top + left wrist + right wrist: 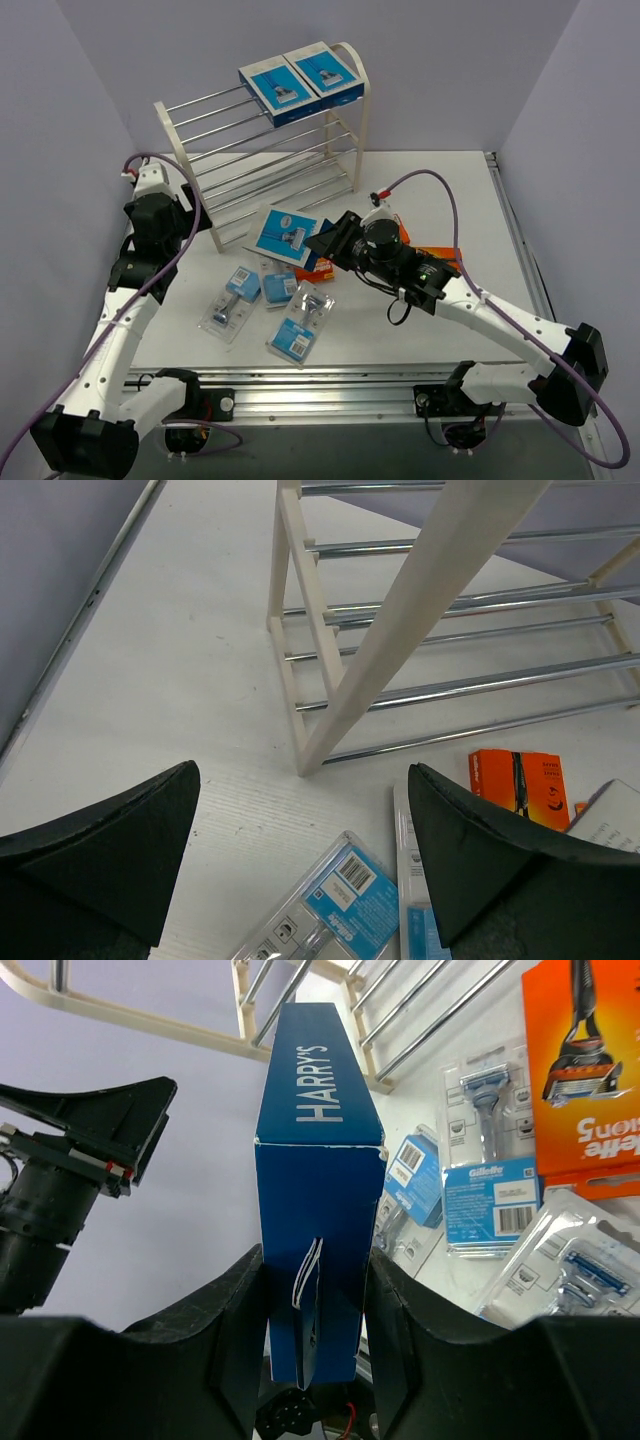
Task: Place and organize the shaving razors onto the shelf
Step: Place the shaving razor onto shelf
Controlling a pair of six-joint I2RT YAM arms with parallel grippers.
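While the right gripper (315,1295) is clamped on the two broad faces of a blue box (320,1150), the box seems to hang clear of the table (450,200), and the shelf (186,170) lies straight ahead of it, farther out and higher. The box's long axis runs away from the fingers toward the shelf, so it points roughly where it has to go. Seen from the wrist it stands on its narrow edge, whereas the two boxes (282,88) already on the top tier (215,100) lie flat at its right end. As I judge it, the coming move is a lift and reach up and left to the bare rods beside that pair, with a wrist roll to lay the box flat. The left gripper (302,810) hovers with its jaws wide apart and nothing between them, well above the table by the shelf's near left end. It is nearer the rack, but the right arm has the load. Blister packs (230,297) and orange packs (440,255) lie loose on the table below and beside the right arm.
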